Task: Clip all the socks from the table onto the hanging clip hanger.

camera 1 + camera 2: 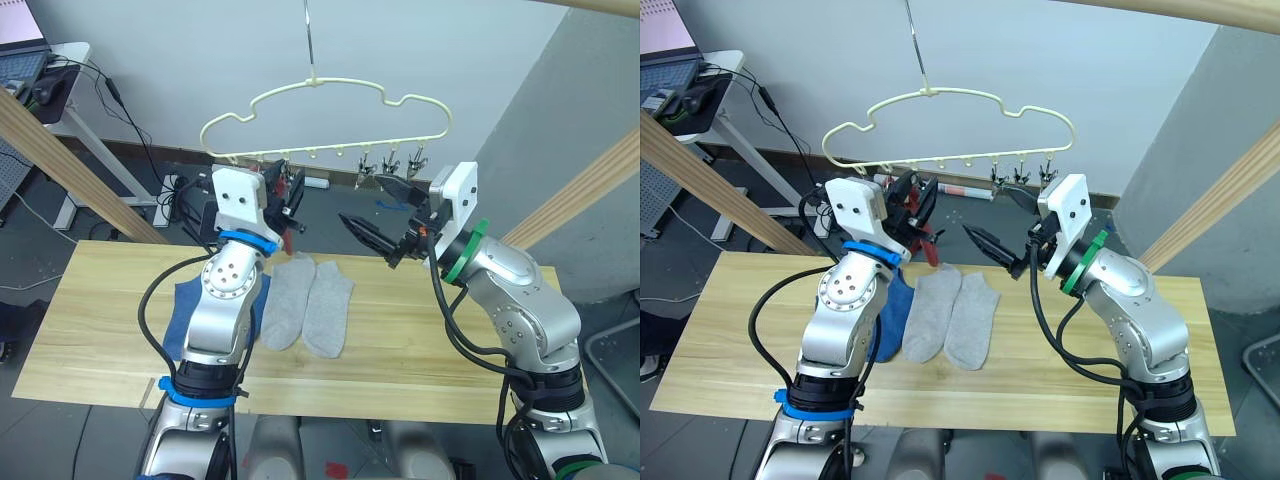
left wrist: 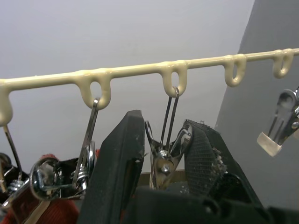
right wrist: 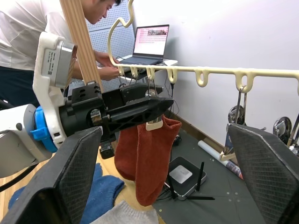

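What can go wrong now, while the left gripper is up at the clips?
1. The left gripper straddles a metal clip beside the hung rust red socks; bumping that neighbouring clip might drop them.
2. The clip hanger hangs from a thin hook, so a push may swing it away.

Both arms: silver-grey metal shells, black cables looped alongside, white box-shaped wrist housings. Left arm [image 1: 225, 300], left of frame: blue rings at wrist and base, round holes in the forearm joint. Right arm [image 1: 510, 300], right of frame: green ring at wrist. Gripper fingers [image 3: 261, 168] black, mesh-textured pads.
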